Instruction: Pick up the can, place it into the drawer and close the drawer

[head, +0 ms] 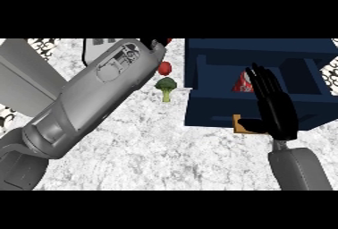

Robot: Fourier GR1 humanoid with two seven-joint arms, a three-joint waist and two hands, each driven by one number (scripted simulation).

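A red can [242, 83] lies inside the open dark blue drawer [218, 114] at the upper right, partly hidden by my right hand [276, 109]. That hand is open, fingers straight and pointing up, standing over the drawer's front wall with the thumb near the tan handle [238, 124]. My left forearm [92, 94] stretches diagonally up the left side of the view. Only a black bit of my left hand [157, 43] shows at the top edge, and its fingers are hidden.
A broccoli floret [166, 87] and a red fruit [164, 68] lie on the marble counter [165, 152] just left of the drawer. A grey appliance [23, 76] stands at the far left.
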